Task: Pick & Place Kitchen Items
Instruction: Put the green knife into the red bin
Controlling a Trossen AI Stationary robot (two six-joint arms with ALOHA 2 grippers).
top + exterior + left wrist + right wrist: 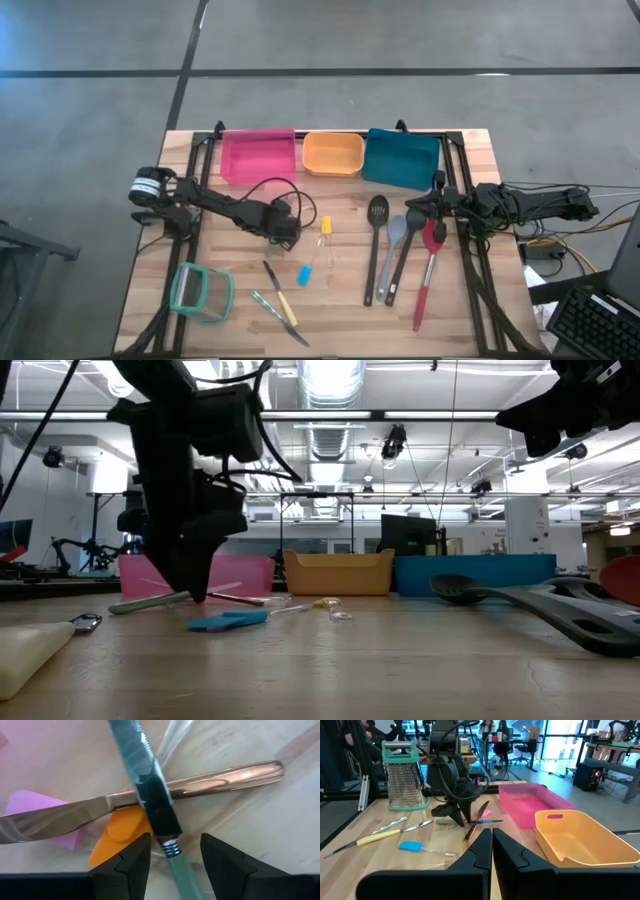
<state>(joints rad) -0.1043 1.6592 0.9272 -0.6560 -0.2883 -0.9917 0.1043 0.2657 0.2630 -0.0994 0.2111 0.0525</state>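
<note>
My left gripper [175, 855] points down at the table's middle left [287, 232] and stands open. Its fingers stand on either side of a green-handled knife [150, 795], beside the ferrule, with a gap on each side. That knife lies crossed over a copper-coloured knife [225, 775]. Under the two knives lie an orange piece [122, 832] and a pink piece [35, 802]. My right gripper [491, 837] waits shut at the table's right side [425, 205], level and above the table, holding nothing.
Pink [258, 155], orange [333, 153] and teal [402, 158] bins line the far edge. Long spoons and spatulas [395, 250] lie under the right arm. A blue piece [305, 272], a yellow piece [325, 225], a yellow-handled knife, a teal-handled knife and a teal-rimmed grater [200, 292] lie nearer.
</note>
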